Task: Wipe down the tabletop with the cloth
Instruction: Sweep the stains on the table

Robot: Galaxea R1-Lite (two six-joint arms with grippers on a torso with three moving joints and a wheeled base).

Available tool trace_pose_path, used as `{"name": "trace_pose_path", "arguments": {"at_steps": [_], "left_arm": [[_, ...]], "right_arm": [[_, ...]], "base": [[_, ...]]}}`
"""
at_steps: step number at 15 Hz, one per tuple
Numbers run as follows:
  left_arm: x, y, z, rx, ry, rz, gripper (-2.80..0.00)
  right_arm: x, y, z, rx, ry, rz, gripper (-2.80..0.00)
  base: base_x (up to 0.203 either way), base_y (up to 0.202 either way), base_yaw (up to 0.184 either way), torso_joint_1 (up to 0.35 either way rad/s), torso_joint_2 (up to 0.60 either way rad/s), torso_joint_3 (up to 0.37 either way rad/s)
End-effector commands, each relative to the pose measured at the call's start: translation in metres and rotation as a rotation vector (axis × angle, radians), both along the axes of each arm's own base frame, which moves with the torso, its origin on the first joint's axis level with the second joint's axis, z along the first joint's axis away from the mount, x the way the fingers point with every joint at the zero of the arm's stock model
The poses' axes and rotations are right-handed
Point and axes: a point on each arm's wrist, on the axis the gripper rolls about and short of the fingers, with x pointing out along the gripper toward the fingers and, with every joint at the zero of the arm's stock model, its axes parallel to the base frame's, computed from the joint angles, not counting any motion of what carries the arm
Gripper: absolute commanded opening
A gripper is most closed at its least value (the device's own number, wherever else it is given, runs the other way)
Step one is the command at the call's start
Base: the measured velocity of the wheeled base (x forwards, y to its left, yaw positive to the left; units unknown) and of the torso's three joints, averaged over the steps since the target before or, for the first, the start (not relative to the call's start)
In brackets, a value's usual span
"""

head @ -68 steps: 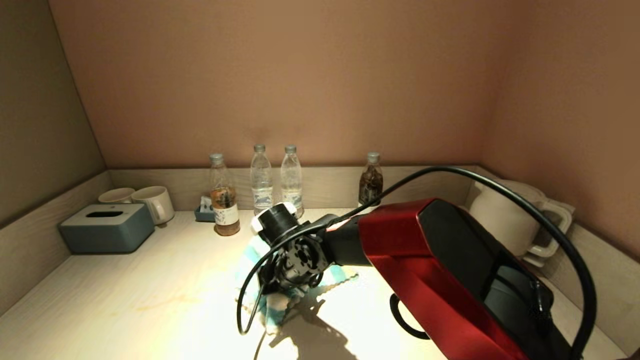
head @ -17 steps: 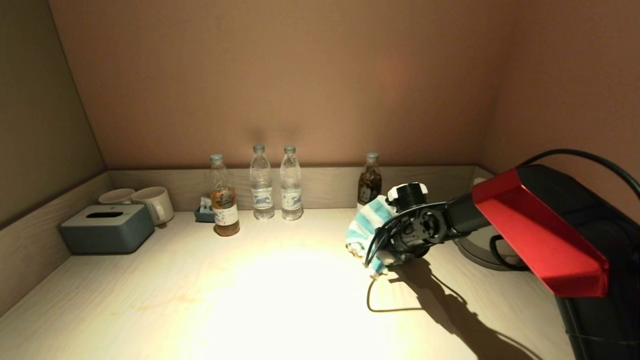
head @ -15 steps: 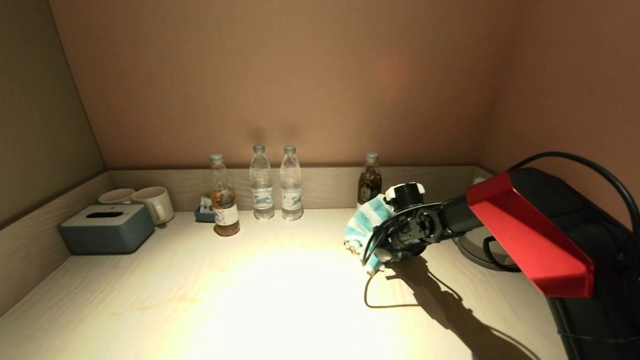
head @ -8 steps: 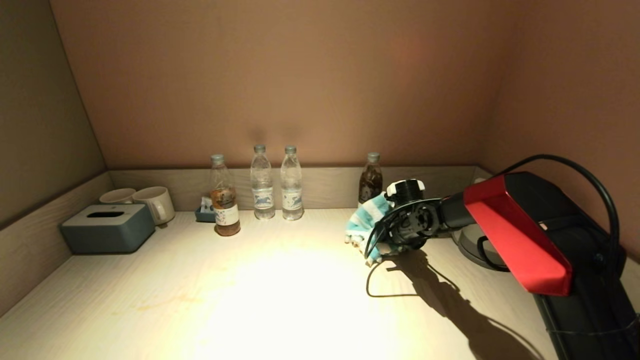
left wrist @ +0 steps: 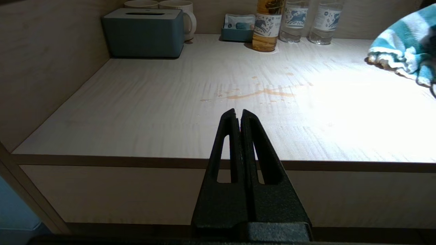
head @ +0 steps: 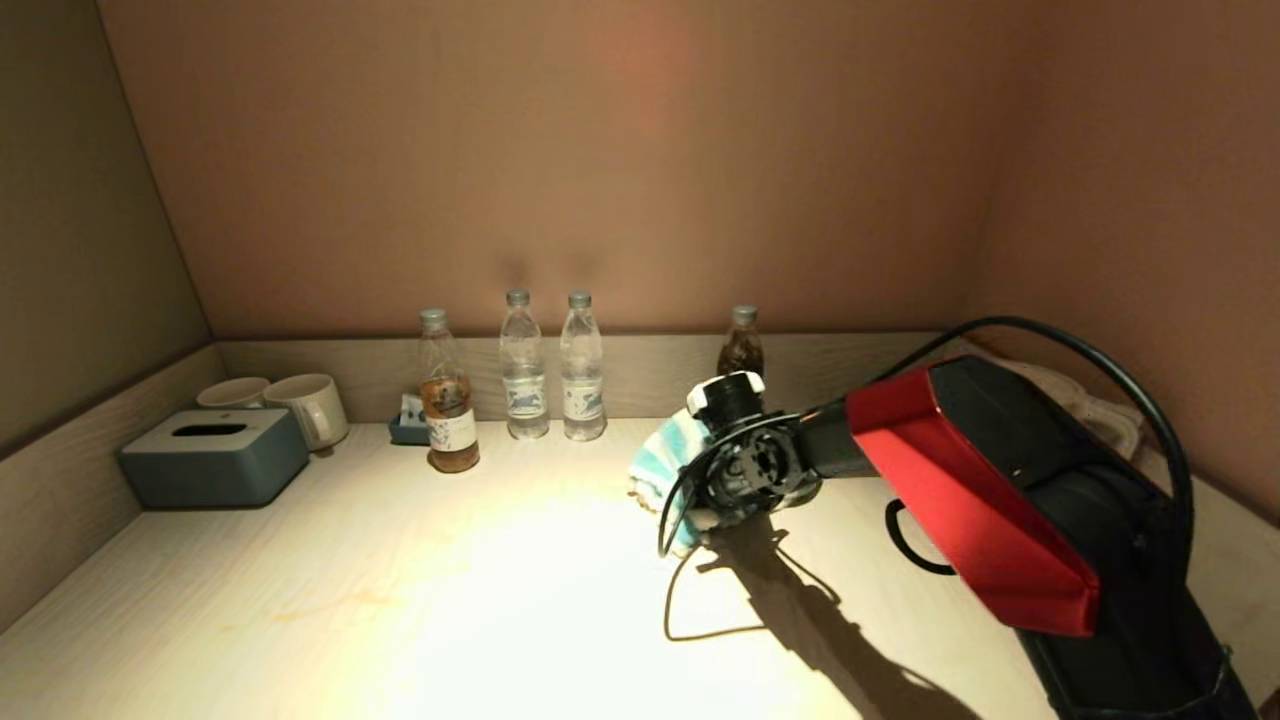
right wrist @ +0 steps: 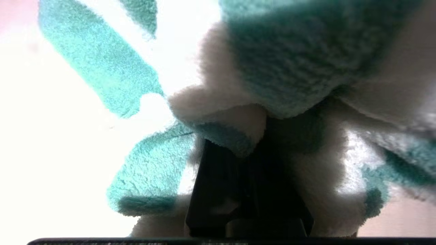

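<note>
The right claw (head: 690, 500), pinching the cloth (head: 660, 468), pressed it on the desk (head: 300, 600) toward the back edge, while an orange spill (left wrist: 259, 93) nearer the front-left remained unwiped; the left claw (left wrist: 238, 114), pressed together, hung off the front edge.

Head camera high above tabletop (head: 300, 600), left wrist low (front edge), both showing cloth (head: 660, 465)

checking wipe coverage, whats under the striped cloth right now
The cloth rests on the tabletop, held by the right gripper. The wood directly beneath it is covered, so unseen. The brownish spill lies apart, still uncovered.
</note>
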Motion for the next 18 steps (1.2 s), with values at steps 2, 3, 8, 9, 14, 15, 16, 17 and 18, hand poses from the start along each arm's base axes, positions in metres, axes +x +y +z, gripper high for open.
{"name": "trace_pose_path", "arguments": {"at_steps": [2,3,8,9,14,15,16,17,18], "left_arm": [[0.000,0.000,0.000,0.000,0.000,0.001,-2.80],[0.000,0.000,0.000,0.000,0.000,0.001,-2.80],[0.000,0.000,0.000,0.000,0.001,0.000,-2.80],[0.000,0.000,0.000,0.000,0.001,0.000,-2.80],[0.000,0.000,0.000,0.003,0.000,0.000,-2.80],[0.000,0.000,0.000,0.003,0.000,0.000,-2.80],[0.000,0.000,0.000,0.004,0.000,0.000,-2.80],[0.000,0.000,0.000,0.004,0.001,0.000,-2.80],[0.000,0.000,0.000,0.006,0.000,0.000,-2.80]], "right_arm": [[-0.012,0.023,0.002,0.003,-0.004,0.051,-2.80],[-0.022,0.040,0.004,0.004,-0.006,0.090,-2.80],[-0.044,0.056,0.017,0.003,-0.008,0.129,-2.80],[-0.049,0.060,0.019,0.005,-0.010,0.142,-2.80],[-0.102,0.091,0.046,0.026,-0.014,0.249,-2.80],[-0.117,0.094,0.049,0.024,-0.003,0.271,-2.80],[-0.123,0.096,0.051,0.025,0.000,0.280,-2.80],[-0.133,0.096,0.053,0.021,0.008,0.289,-2.80],[-0.145,0.093,0.057,0.017,0.016,0.296,-2.80]], "base": [[0.000,0.000,0.000,0.000,0.00,0.000],[0.000,0.000,0.000,0.000,0.00,0.000],[0.000,0.000,0.000,0.000,0.00,0.000],[0.000,0.000,0.000,0.000,0.00,0.000],[0.000,0.000,0.000,0.000,0.00,0.000],[0.000,0.000,0.000,0.000,0.00,0.000],[0.000,0.000,0.000,0.000,0.00,0.000],[0.000,0.000,0.000,0.000,0.00,0.000],[0.000,0.000,0.000,0.000,0.00,0.000]]}}
